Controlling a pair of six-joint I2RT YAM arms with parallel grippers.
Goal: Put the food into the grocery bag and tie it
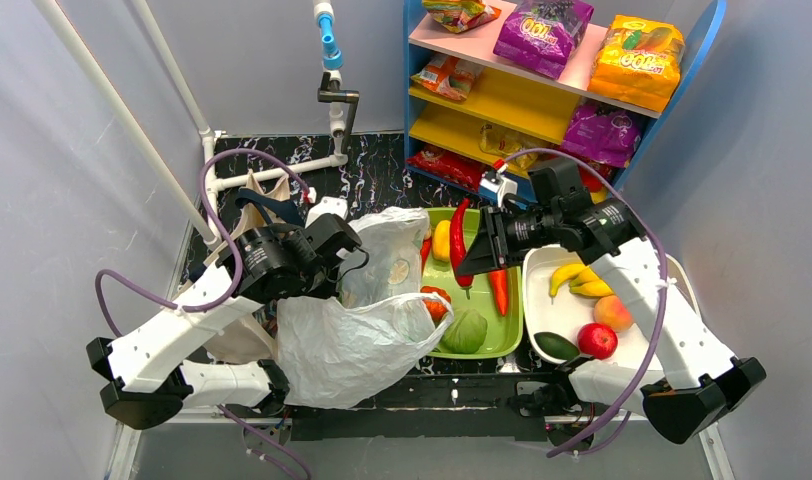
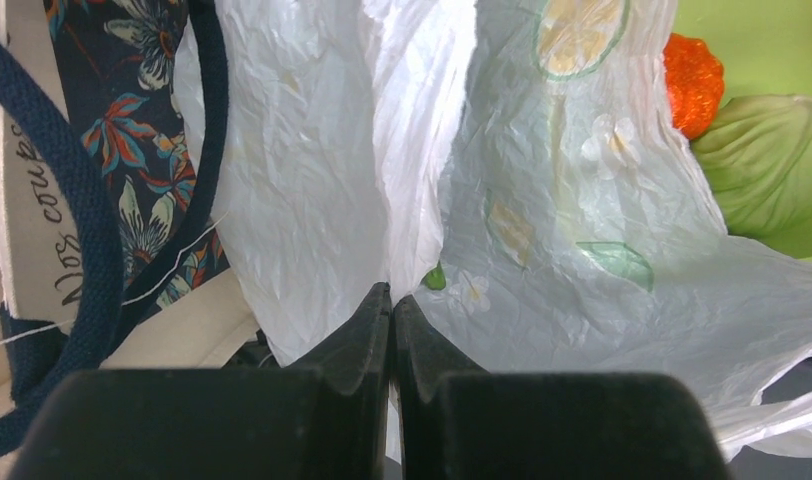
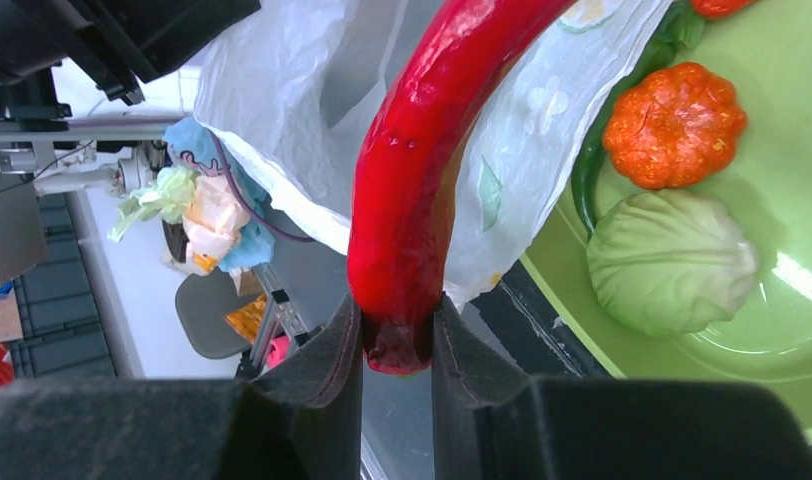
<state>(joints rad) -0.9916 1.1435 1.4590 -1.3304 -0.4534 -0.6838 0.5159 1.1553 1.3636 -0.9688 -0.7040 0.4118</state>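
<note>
Closest to us, the right gripper (image 3: pixel 394 330) clamps the stem end of a long glossy red chilli (image 3: pixel 422 170) just beside the thin white crinkly plastic grocery bag (image 1: pixel 352 345), which sags on the counter (image 1: pixel 372 180) against a green tray (image 1: pixel 512 335). Our left gripper (image 2: pixel 392 305) pinches a fold of that bag. Next to it, a floral cloth tote (image 2: pixel 142 150) reads "Nos cou…". Yellow banana (image 1: pixel 572 280) and peach (image 1: pixel 612 312) lie in a white tray (image 1: pixel 572 312).

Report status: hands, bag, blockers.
Left hand shut on grocery bag edge. Right hand shut on red chili, above green tray beside bag. Nothing in the way seen.
</note>
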